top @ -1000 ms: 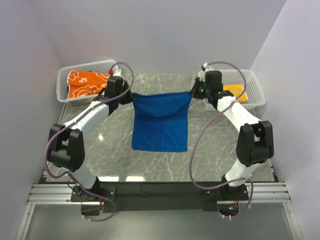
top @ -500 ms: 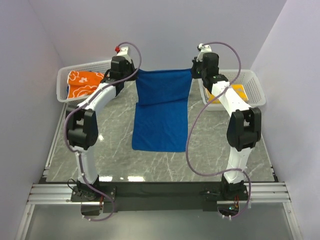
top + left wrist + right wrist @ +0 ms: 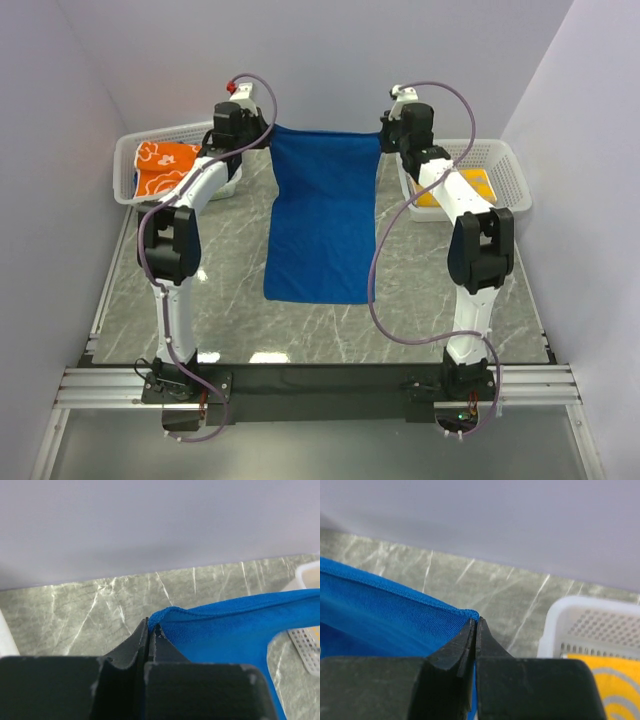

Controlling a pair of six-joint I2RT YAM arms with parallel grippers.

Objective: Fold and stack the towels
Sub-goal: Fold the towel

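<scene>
Top view: blue towel [image 3: 322, 215] hangs stretched between left fingers [image 3: 264, 142] and right fingers [image 3: 386, 136], each pinched shut on one far corner. Its near hem lies on the desk [image 3: 220, 290]. Long axis runs far to near; both arms are equally placed. We judge the fold must carry the far edge over the near hem. How much cloth rests flat we cannot tell.

Left wrist: fingers closed on the corner hem; rest of towel cut off.

Right wrist: same at the other corner; yellow towel [image 3: 600, 680] in a basket [image 3: 570, 610] beside the blue towel.
</scene>
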